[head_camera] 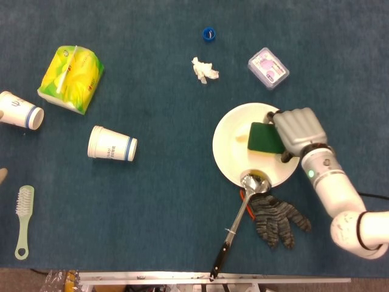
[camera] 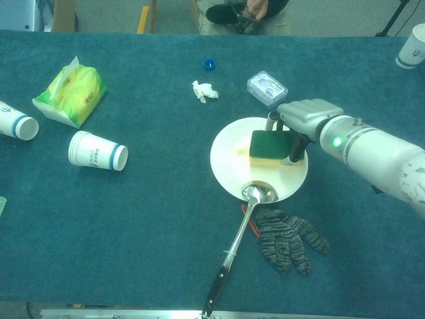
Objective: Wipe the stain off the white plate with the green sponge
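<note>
The white plate (head_camera: 228, 152) (camera: 229, 163) lies right of the table's middle, with a faint yellowish smear (head_camera: 241, 139) (camera: 240, 152) left of the sponge. My right hand (head_camera: 298, 131) (camera: 307, 116) grips the green sponge (head_camera: 264, 137) (camera: 268, 145) and holds it on the plate's right half. The sponge shows a green top and a yellow underside. A metal ladle (head_camera: 255, 182) (camera: 259, 193) rests its bowl on the plate's near rim. My left hand's fingertips just show at the head view's left edge.
A grey knit glove (head_camera: 276, 219) (camera: 289, 236) lies just near of the plate beside the ladle handle. A clear plastic box (head_camera: 268, 67), crumpled tissue (head_camera: 204, 70) and blue cap (head_camera: 208, 33) sit beyond. Paper cups (head_camera: 112, 143), a tissue pack (head_camera: 70, 78) and a brush (head_camera: 23, 220) are at the left.
</note>
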Robot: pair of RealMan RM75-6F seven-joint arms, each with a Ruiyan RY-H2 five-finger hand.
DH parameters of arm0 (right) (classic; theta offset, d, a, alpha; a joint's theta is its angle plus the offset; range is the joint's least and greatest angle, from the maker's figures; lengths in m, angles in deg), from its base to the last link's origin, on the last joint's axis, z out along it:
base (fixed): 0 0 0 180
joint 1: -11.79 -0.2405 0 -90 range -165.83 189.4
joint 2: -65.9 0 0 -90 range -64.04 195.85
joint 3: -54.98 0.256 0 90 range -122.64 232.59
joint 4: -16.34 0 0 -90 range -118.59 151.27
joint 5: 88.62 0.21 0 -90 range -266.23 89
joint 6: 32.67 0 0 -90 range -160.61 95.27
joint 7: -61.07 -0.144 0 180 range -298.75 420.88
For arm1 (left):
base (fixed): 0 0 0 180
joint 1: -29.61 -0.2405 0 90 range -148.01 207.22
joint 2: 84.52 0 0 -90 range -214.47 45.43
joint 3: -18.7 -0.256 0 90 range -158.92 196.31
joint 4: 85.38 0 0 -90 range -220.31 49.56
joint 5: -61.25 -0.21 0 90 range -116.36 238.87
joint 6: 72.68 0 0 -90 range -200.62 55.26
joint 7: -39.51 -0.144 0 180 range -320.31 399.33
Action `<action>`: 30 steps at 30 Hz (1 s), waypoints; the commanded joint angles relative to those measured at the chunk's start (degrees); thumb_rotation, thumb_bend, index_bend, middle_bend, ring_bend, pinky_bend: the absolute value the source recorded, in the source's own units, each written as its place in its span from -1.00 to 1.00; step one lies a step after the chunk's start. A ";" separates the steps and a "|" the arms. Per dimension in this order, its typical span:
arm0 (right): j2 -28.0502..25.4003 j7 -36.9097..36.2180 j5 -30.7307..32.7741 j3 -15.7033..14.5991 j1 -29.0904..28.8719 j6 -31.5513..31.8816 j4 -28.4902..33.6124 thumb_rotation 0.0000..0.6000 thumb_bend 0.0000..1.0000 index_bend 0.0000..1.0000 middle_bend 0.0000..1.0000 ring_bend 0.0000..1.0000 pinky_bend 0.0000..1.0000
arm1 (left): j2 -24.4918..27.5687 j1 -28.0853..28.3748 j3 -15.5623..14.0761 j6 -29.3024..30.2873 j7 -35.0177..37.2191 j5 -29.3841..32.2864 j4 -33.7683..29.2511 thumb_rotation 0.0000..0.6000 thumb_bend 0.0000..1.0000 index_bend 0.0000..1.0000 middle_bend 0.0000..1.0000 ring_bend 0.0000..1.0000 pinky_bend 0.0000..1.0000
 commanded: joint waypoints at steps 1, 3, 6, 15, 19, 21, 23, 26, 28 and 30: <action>1.58 0.57 0.65 0.23 -0.74 0.13 -1.19 1.00 -0.62 -0.38 -0.31 -0.27 0.29 | -0.08 -0.13 0.00 0.03 0.52 0.08 0.42 1.00 -0.65 -0.70 -0.75 -0.90 -0.68; 2.66 0.96 0.95 0.49 -1.19 0.46 -1.90 1.00 -0.63 -0.38 -0.31 -0.27 0.29 | -0.17 -0.20 0.06 0.15 1.07 0.09 0.84 1.00 -0.65 -0.70 -0.75 -0.90 -0.68; 3.96 1.26 1.17 0.88 -1.68 0.68 -2.57 1.00 -0.63 -0.38 -0.31 -0.27 0.29 | -0.34 -0.32 0.14 0.33 1.75 0.12 1.45 1.00 -0.65 -0.70 -0.75 -0.90 -0.68; 6.41 2.75 2.46 1.48 -3.01 0.83 -4.04 1.00 -0.63 -0.38 -0.31 -0.27 0.29 | -0.50 -0.55 0.22 0.65 2.66 -0.11 2.15 1.00 -0.65 -0.70 -0.75 -0.90 -0.68; 5.13 4.32 3.57 1.04 -3.40 1.71 -2.67 1.00 -0.63 -0.38 -0.31 -0.27 0.29 | -0.65 -0.58 0.24 0.84 2.90 -0.42 2.31 1.00 -0.65 -0.70 -0.75 -0.90 -0.68; 4.33 5.09 4.38 0.81 -3.55 2.13 -1.91 1.00 -0.62 -0.38 -0.31 -0.27 0.29 | -0.83 -0.57 0.31 1.05 3.08 -0.66 2.42 1.00 -0.65 -0.70 -0.75 -0.90 -0.68; 3.33 5.59 5.27 0.75 -3.62 2.51 -0.93 1.00 -0.63 -0.38 -0.31 -0.27 0.29 | -1.01 -0.58 0.35 1.27 3.11 -0.90 2.50 1.00 -0.65 -0.70 -0.75 -0.90 -0.68; 1.85 5.82 5.91 0.68 -3.55 2.98 0.18 1.00 -0.62 -0.38 -0.31 -0.27 0.29 | -1.10 -0.55 0.29 1.25 2.92 -1.16 2.45 1.00 -0.65 -0.70 -0.75 -0.90 -0.68; 0.90 5.97 6.26 0.51 -3.50 3.08 0.71 1.00 -0.63 -0.38 -0.31 -0.27 0.29 | -1.04 -0.54 0.24 1.18 2.63 -1.26 2.25 1.00 -0.65 -0.70 -0.75 -0.90 -0.68; 0.15 5.95 6.64 0.44 -3.43 2.96 1.07 1.00 -0.62 -0.38 -0.31 -0.27 0.29 | -1.02 -0.55 0.26 1.23 2.47 -1.32 2.06 1.00 -0.65 -0.70 -0.75 -0.90 -0.68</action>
